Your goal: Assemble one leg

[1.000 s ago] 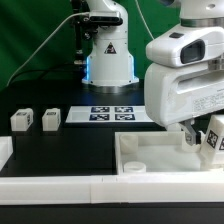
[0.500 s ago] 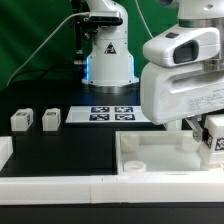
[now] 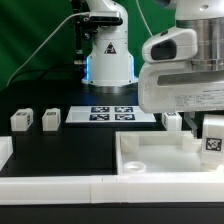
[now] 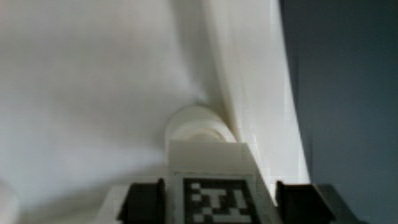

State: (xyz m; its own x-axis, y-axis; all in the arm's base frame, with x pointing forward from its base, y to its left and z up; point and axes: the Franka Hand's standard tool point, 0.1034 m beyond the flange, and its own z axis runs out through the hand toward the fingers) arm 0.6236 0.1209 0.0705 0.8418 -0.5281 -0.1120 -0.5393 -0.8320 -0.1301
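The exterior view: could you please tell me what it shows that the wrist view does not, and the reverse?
Only the exterior view shows the three loose legs on the table, the marker board and the robot base. Only the wrist view shows the fingers flanking the held leg, and the round socket just beyond it. Both show the held leg with its marker in the gripper, above the white tray piece.

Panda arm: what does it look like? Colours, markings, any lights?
The Panda arm has glossy white rounded shells with a grey oval inset. Its base bears a black triangle label and a blue glow. End effector fingers look dark.
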